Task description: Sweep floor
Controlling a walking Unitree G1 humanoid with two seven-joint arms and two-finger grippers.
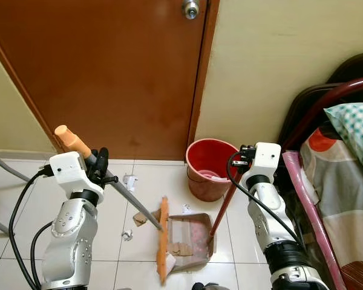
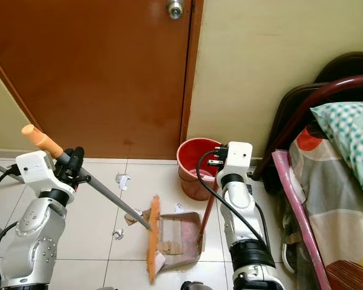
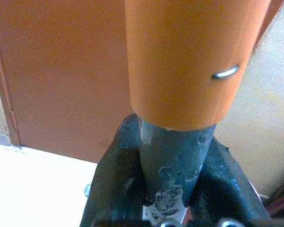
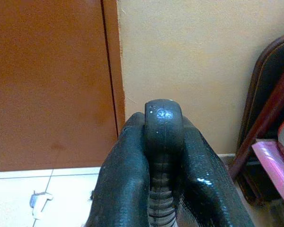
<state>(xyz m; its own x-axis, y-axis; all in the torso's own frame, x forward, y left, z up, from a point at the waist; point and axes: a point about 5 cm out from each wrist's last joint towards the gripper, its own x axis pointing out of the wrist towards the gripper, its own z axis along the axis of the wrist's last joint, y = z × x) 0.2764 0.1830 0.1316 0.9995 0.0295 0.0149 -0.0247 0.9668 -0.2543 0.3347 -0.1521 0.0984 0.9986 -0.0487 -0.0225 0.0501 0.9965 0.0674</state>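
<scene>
broom (image 1: 163, 240) at dustpan (image 1: 190, 240) edge, bucket (image 1: 209, 168) behind

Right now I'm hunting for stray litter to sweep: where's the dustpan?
The dustpan lies on the tiled floor between both arms, in front of the red bucket, with the broom head against its left edge.

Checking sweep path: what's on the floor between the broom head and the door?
In the left eye view, a crumpled white scrap lies on the tiles between the broom head and the door, plus a cardboard bit beside the head.
</scene>
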